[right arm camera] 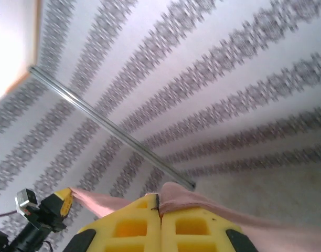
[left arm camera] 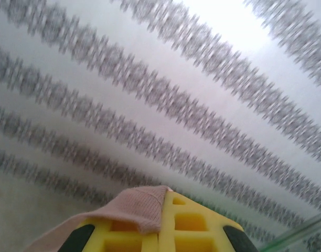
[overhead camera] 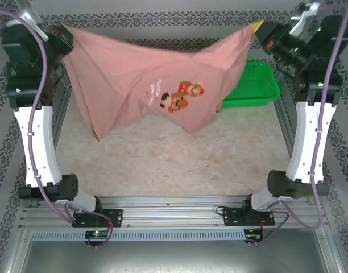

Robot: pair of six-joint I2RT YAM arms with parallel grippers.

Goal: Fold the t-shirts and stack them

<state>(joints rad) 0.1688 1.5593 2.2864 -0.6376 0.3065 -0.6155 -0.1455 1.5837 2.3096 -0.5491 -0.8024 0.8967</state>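
The salmon-pink t-shirt hangs spread in the air over the back of the table, its pixel print facing the top camera. My left gripper is shut on the shirt's upper left corner; in the left wrist view a fold of pink cloth sits pinched between the yellow fingers. At the upper right, my right gripper is shut on the other corner, and pink cloth drapes over its yellow fingers. The shirt's lower edge hangs above the tabletop.
A green mesh basket stands at the back right, partly behind the shirt. The beige tabletop lies below. Patterned walls close in on the left, right and back. The left gripper also appears in the right wrist view.
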